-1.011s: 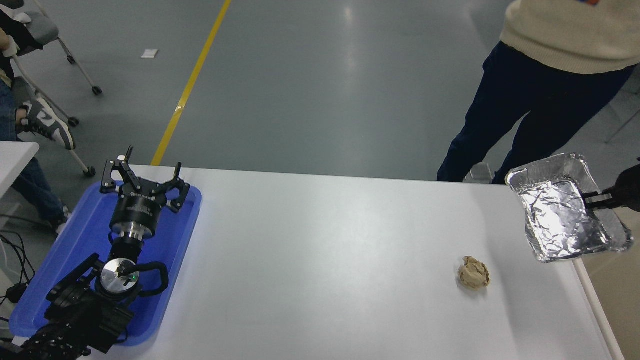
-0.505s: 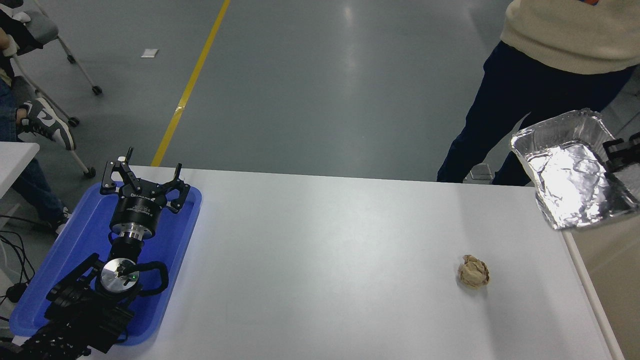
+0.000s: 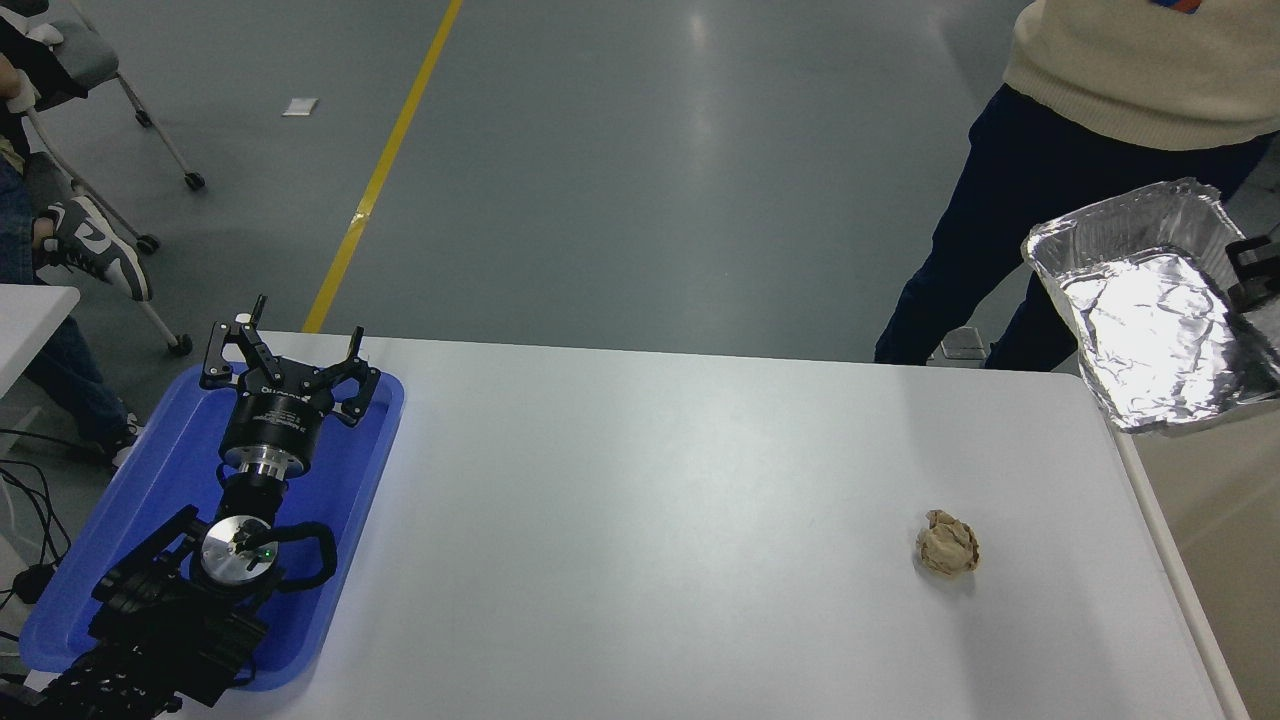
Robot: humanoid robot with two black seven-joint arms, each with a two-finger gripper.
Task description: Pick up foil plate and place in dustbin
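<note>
The foil plate (image 3: pixel 1150 320) was lifted clear of the desk (image 3: pixel 650 520), past its right edge, grasped by the right claw (image 3: pixel 1250 272) above the beige dustbin (image 3: pixel 1215 540); dropping it remained.

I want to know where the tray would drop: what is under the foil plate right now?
Under the foil plate are the table's right corner and the beige dustbin; its underside is hidden.
</note>
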